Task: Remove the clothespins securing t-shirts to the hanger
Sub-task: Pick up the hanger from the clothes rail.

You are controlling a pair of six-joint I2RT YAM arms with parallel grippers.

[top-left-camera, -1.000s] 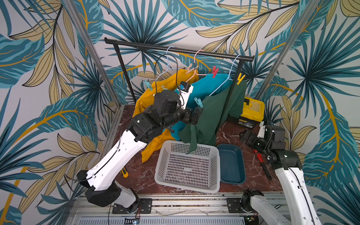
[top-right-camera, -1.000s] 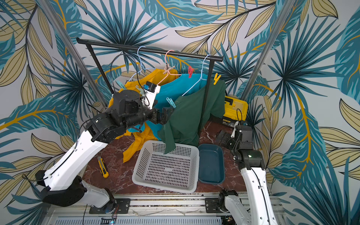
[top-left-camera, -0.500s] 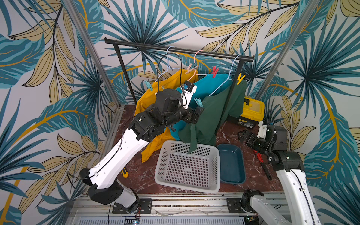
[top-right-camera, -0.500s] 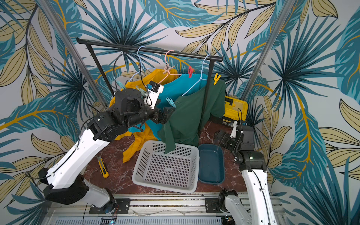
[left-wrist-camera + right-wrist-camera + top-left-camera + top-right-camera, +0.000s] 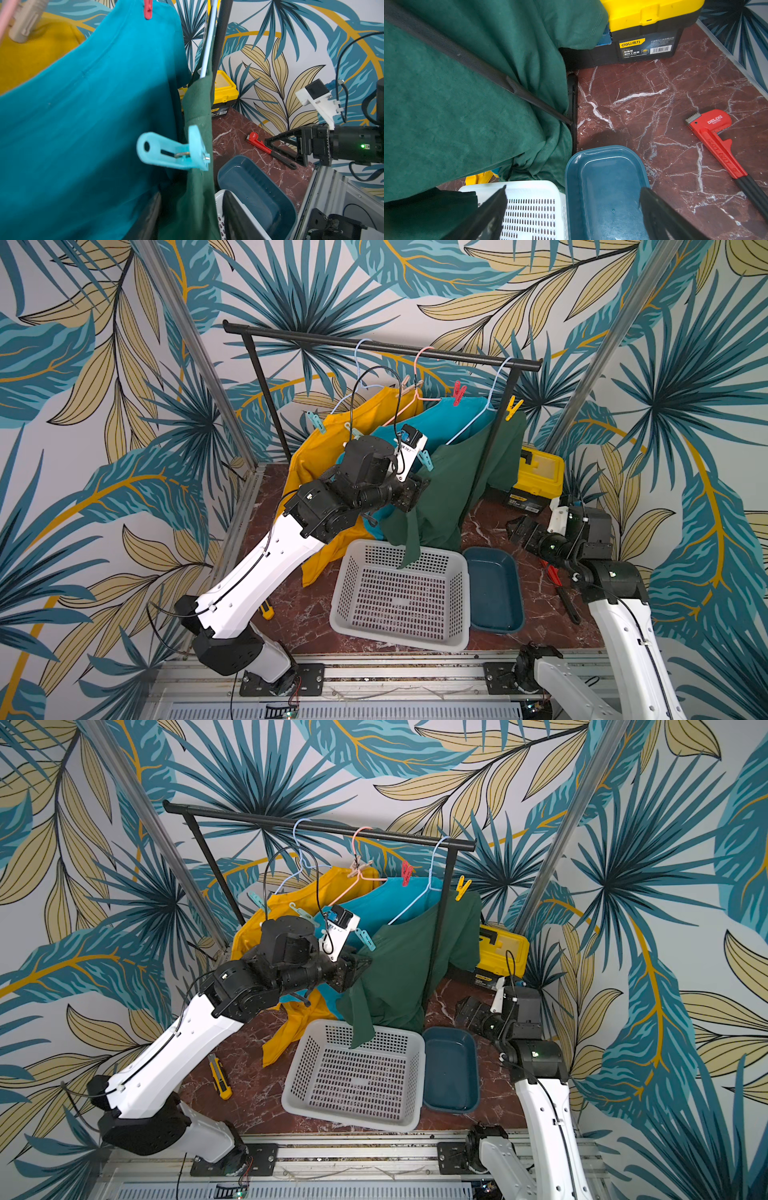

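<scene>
Your left gripper [image 5: 192, 195] has barely shifted since the earlier frame. Only the left wrist view shows its jaws part-closed astride the dark green t-shirt [image 5: 197, 104], below the teal clothespin [image 5: 172, 150] clipped to that shirt's edge; you cannot tell whether it grips. Your right gripper [image 5: 573, 189] is spread wide and empty near the blue tray.

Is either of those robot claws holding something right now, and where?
Right gripper: nothing, open. Left gripper straddles the dark green t-shirt at its edge near the teal clothespin; a firm grip cannot be told.

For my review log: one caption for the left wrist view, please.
Light blue clothespin clipped to dark green t-shirt, beside turquoise t-shirt.
</scene>
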